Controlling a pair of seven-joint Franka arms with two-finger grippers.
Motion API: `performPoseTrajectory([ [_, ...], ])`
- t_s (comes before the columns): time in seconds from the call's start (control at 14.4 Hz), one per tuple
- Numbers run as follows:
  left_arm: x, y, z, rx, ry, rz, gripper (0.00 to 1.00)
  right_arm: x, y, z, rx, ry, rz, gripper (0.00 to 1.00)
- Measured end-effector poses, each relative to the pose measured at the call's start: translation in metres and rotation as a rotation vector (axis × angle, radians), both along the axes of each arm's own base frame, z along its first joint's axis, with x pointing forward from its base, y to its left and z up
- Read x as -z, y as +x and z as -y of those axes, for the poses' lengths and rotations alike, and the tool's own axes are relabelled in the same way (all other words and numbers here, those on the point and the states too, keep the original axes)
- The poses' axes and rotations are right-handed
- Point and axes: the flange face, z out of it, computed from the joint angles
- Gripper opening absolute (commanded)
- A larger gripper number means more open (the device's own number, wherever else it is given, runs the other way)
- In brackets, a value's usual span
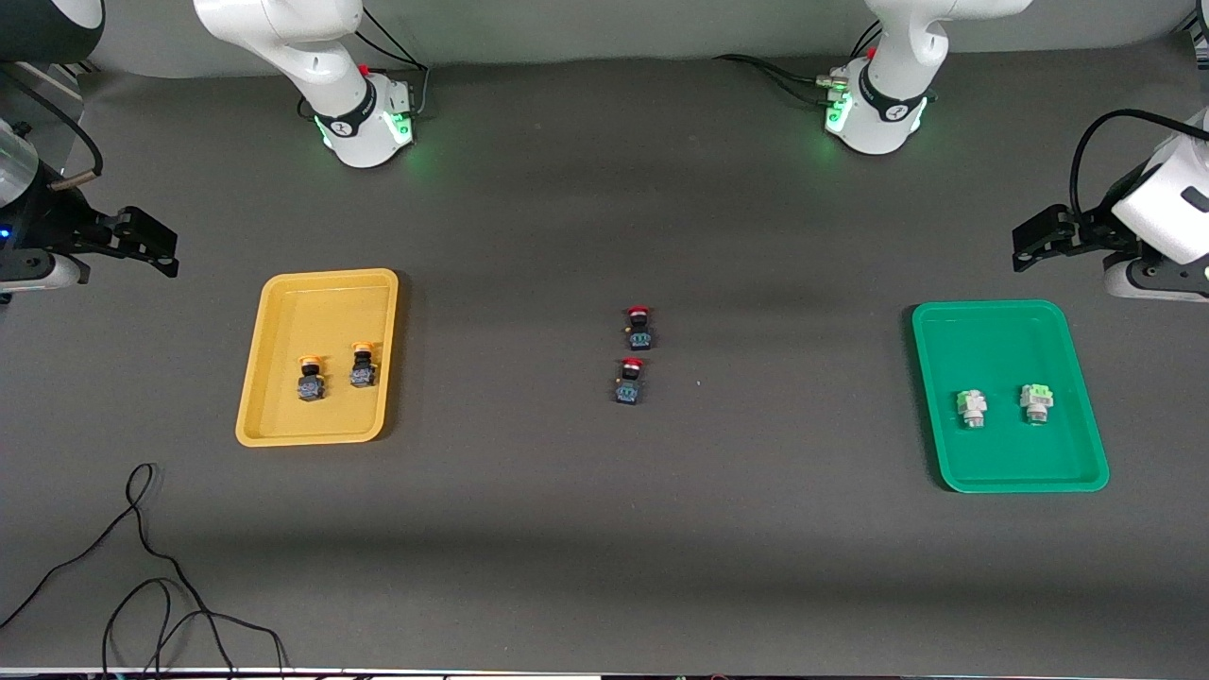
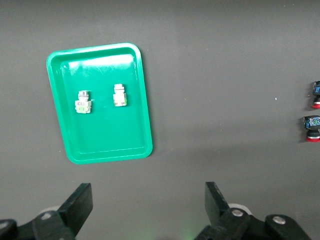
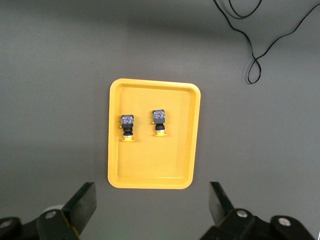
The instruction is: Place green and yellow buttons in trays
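Black cable (image 1: pixel 142 567) lies near yellow tray (image 1: pixel 283 430); red-capped switches (image 1: pixel 635 368) mid-table.

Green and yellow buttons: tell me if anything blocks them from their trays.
Nothing does: both yellow buttons already lie in the yellow tray, both green buttons in the green tray. Only red switches remain on the table.

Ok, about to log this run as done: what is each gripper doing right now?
Left gripper: open, holding nothing, up beside the green tray.
Right gripper: open, holding nothing, up beside the yellow tray.
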Motion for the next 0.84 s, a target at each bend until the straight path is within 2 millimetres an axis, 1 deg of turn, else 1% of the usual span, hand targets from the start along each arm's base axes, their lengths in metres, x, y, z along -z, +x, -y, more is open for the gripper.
performPoseTrajectory([
  [0.21,-0.0001,0.0001,0.0,0.0,0.0,0.001,1.0,0.0088,0.0046,0.0007,0.001,0.0,-0.016,1.0],
  [0.84,0.0007,0.001,-0.0012,-0.003,0.0,0.002,1.0,0.0095,0.0049,-0.0017,-0.002,0.003,-0.018,1.0],
])
